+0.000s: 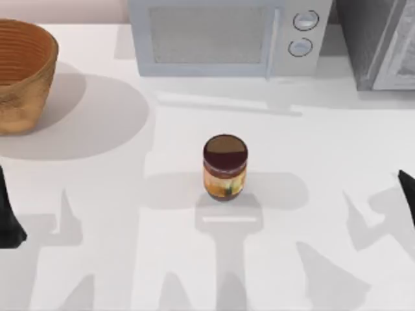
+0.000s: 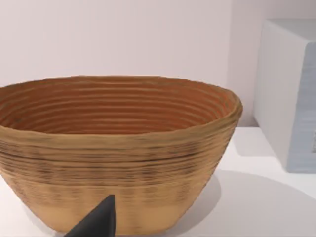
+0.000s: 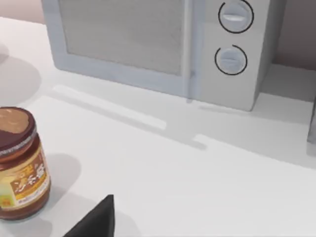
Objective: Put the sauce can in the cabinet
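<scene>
The sauce can [image 1: 225,167] stands upright in the middle of the table, with a dark maroon lid and an orange-yellow label. The right wrist view also shows the sauce can [image 3: 19,165], some way off from my right gripper [image 3: 94,221]. The grey speckled cabinet [image 1: 379,42] stands at the back right corner with its pale framed door panel facing the table. My left gripper [image 1: 8,217] is parked at the table's left edge and my right gripper [image 1: 408,191] at its right edge, both far from the can.
A white microwave [image 1: 227,35] with two round knobs stands at the back centre, left of the cabinet. A woven basket [image 1: 19,74] stands at the back left, and the left wrist view sees this basket [image 2: 113,148] close up.
</scene>
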`<state>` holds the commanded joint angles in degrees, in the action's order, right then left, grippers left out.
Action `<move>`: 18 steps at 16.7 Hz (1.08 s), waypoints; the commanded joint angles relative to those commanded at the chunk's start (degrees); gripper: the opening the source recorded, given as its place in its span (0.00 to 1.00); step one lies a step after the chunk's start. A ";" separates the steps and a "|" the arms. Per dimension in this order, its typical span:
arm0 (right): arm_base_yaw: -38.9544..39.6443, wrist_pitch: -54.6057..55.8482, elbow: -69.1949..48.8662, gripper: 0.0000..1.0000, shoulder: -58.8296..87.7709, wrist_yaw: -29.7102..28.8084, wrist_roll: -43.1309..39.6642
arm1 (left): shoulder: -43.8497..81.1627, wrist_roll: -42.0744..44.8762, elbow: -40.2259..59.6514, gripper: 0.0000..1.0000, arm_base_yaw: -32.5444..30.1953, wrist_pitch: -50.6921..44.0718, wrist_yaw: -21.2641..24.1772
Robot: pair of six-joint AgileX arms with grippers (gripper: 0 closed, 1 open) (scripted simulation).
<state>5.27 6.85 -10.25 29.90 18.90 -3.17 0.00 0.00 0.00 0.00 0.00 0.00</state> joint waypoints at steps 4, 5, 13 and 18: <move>3.08 5.73 -8.36 1.00 21.33 12.22 -3.60 | 0.00 0.00 0.00 1.00 0.00 0.00 0.00; 3.80 7.29 -10.65 1.00 26.87 15.32 -4.75 | 0.00 0.00 0.00 1.00 0.00 0.00 0.00; 8.26 20.73 -30.23 1.00 69.90 37.25 -16.93 | 0.00 0.00 0.00 1.00 0.00 0.00 0.00; 9.56 28.40 -40.96 1.00 90.28 46.46 -24.88 | 0.00 0.00 0.00 1.00 0.00 0.00 0.00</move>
<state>14.83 35.25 -51.21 120.17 65.36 -28.05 0.00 0.00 0.00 0.00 0.00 0.00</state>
